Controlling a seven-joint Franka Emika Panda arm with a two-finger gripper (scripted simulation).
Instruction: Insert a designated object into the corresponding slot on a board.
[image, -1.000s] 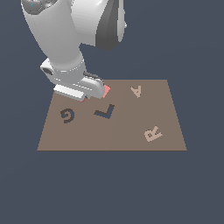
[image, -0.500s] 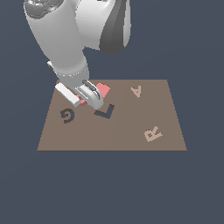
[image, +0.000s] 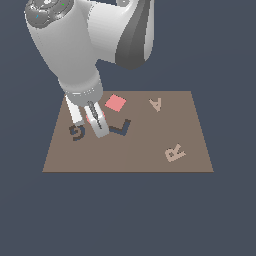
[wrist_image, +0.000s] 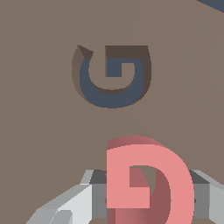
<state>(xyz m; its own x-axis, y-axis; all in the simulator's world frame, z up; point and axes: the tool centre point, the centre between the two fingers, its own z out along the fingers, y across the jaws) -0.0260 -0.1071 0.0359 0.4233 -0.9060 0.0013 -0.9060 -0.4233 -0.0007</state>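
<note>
The brown board (image: 150, 160) lies flat, with the dark G-shaped slot (image: 76, 132) near its edge on the exterior view's left. My gripper (image: 90, 122) hangs just beside that slot, shut on the salmon-red G block (image: 91, 118), which mostly hides behind the fingers. In the wrist view the slot (wrist_image: 111, 76) shows whole and empty on the board (wrist_image: 39, 140). The red block (wrist_image: 148, 179) sits between my grey fingers (wrist_image: 65, 205), held above the board and offset to one side of the recess, not over it.
A flat pink square (image: 115, 103) lies on the board behind the gripper. The dark L recess (image: 121, 127) is right beside the fingers. Pale raised letters A (image: 156, 104) and R (image: 174, 153) sit toward the exterior view's right.
The gripper has turned and come forward and down from beside the pink square toward the G slot, with the red block in it. The pink square is now fully uncovered.
</note>
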